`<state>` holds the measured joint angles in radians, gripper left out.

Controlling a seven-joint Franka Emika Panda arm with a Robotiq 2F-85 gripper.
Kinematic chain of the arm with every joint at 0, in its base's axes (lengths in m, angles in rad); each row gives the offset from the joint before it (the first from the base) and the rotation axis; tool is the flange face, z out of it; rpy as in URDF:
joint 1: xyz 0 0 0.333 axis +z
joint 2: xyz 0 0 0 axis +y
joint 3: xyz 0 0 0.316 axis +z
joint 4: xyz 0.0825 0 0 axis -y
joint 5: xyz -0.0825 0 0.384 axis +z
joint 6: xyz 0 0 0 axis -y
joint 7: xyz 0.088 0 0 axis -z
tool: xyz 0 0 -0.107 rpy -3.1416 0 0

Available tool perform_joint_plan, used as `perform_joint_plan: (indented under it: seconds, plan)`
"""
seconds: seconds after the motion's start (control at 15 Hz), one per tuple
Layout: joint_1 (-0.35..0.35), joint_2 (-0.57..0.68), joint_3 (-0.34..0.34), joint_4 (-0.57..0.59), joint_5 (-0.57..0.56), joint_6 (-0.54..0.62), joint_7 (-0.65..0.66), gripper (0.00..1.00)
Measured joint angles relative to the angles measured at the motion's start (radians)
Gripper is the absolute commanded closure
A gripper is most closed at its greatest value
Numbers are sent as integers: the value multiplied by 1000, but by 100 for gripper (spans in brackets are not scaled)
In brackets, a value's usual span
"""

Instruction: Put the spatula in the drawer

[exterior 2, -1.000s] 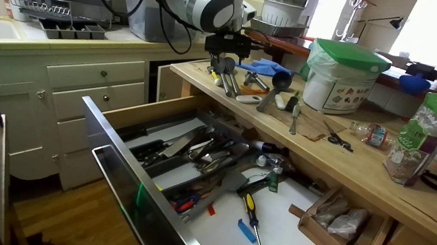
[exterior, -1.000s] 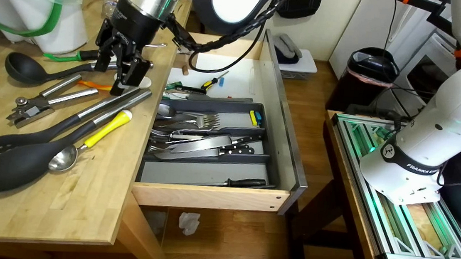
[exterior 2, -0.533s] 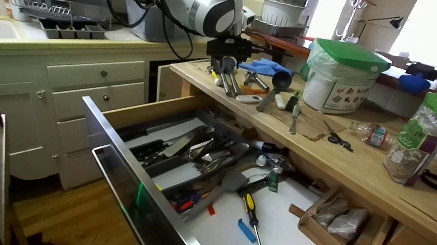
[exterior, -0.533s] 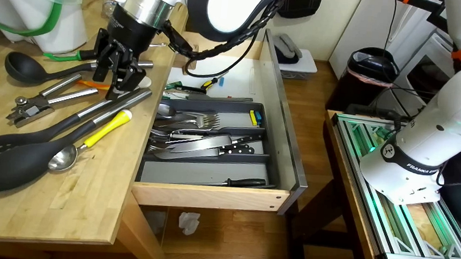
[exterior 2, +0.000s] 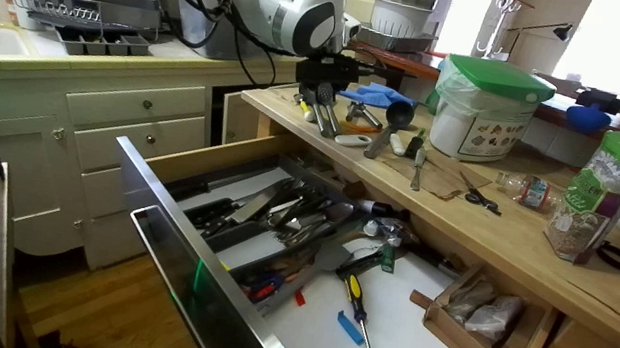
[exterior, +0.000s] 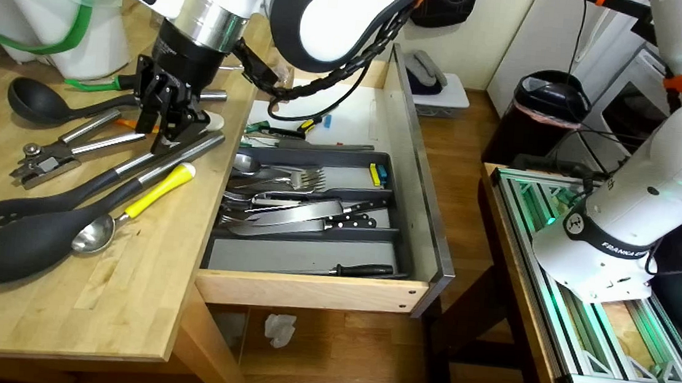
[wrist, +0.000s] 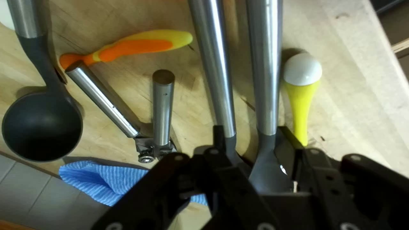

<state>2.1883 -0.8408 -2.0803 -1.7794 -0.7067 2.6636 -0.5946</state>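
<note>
tool [wrist: 251, 139] open, fingers [wrist: 289, 153] spread with a clear gap between, just over the utensils on the bench [exterior: 115, 307]. can't tell if it touches any of them.

spatula [exterior: 53, 234], the solid black-headed one, lies on the bench under the tool. in the wrist view its neck shows in the gap between the fingers, metal handle running up from there; head mostly hidden by the tool.

slotted black utensil [exterior: 9, 213] right alongside the spatula, also under the tool; its neck is partly covered by the left finger in the wrist view.

rest of wrist view: yellow-handled scoop [wrist: 300, 102] just beyond the right finger. metal press with two handles [wrist: 163, 108] near, left of the tool. orange-and-yellow handle [wrist: 137, 46] up and left of it. black ladle [wrist: 43, 124] well out left. blue cloth [wrist: 92, 179] low left, partly behind the tool.

drawer [exterior: 307, 292] pulled out in both exterior views, lower than the tool and off to its right in an exterior view. grey divided tray [exterior: 305, 253] inside holds knives, forks, spoons. screwdriver [exterior 2: 354, 290] in the drawer beside the tray, below the tool and to its right in an exterior view.
</note>
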Motion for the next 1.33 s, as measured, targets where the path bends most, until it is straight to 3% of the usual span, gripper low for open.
perform_joint_plan:
  seconds: [1.33]
  plan:
    - [50, -76, -31, 74, -283, -28, 90, 69]
